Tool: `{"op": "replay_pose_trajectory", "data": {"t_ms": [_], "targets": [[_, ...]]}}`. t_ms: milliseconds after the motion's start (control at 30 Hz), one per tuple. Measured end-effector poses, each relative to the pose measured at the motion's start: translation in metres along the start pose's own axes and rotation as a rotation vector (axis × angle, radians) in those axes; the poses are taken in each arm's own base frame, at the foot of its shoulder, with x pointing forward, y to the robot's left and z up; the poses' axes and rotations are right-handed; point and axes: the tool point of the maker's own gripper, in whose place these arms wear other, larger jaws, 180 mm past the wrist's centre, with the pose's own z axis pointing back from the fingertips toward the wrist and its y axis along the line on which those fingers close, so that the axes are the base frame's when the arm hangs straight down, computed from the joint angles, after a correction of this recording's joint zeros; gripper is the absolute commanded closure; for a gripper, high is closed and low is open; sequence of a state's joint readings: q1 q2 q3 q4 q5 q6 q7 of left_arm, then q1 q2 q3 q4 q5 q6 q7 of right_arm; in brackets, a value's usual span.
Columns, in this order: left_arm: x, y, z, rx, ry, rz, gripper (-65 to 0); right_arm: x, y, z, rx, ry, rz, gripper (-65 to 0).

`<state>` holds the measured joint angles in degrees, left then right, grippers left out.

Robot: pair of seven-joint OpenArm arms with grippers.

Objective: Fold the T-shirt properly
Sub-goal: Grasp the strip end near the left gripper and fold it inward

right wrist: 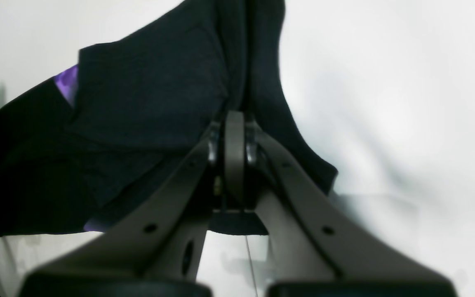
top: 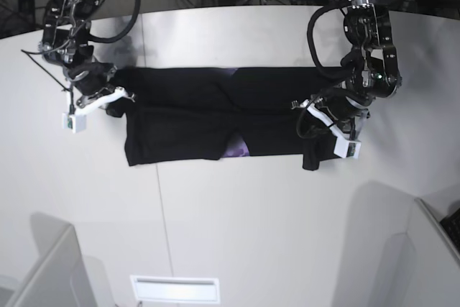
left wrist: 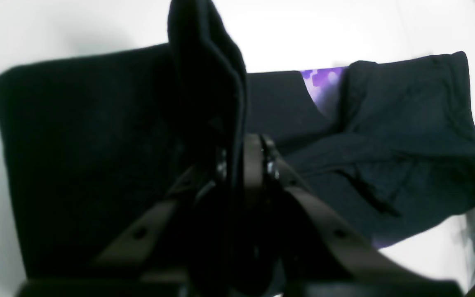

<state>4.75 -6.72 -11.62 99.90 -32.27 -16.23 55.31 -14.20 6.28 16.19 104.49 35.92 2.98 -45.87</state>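
Stretching across the white table, the black T-shirt lies as a long band between my two arms, folded over on itself so that mostly plain dark cloth faces up. A sliver of purple print peeks out at the lower edge near the middle, where two overlapping flaps meet in a shallow notch. From my left wrist view the same print shows as a bright purple wedge between the folded panels, and the cloth beyond it is rumpled with loose creases.

My left gripper is pinched tight on a raised fold of the T-shirt, the fabric standing up in a dark ridge above the fingertips. My right gripper is likewise clamped on the shirt's edge, with cloth rising from between the closed jaws and draping away to one side. In the base view the two grippers sit at opposite ends of the garment, each end lifted slightly off the table.

No containers are visible in any view.
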Motion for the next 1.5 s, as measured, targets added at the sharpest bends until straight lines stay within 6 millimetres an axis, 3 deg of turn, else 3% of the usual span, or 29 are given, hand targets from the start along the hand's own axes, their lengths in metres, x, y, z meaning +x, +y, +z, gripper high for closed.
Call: {"op": "replay_pose_trajectory", "data": {"t_ms": [133, 533, 1233, 1500], "targets": [[-0.003, -0.023, -0.011, -0.05, 0.025, -0.008, 0.0, 0.0, 0.0, 0.0, 0.001, 0.0, 0.0, 0.0], [-0.014, -0.04, -0.025, -0.072, 0.069, 0.021, 0.0, 0.001, 0.0, 0.0, 0.001, -0.004, 0.0, 0.0], [-0.011, -0.04, -0.027, -0.072, 0.069, 0.015, 0.0, 0.001, 0.001, 0.0, 0.002, -0.004, 0.0, 0.0], [-0.011, -0.04, -0.027, -0.075, 0.069, 0.018, -19.7, 0.001, 0.0, 0.0, 0.001, -0.004, 0.0, 0.0]]}}
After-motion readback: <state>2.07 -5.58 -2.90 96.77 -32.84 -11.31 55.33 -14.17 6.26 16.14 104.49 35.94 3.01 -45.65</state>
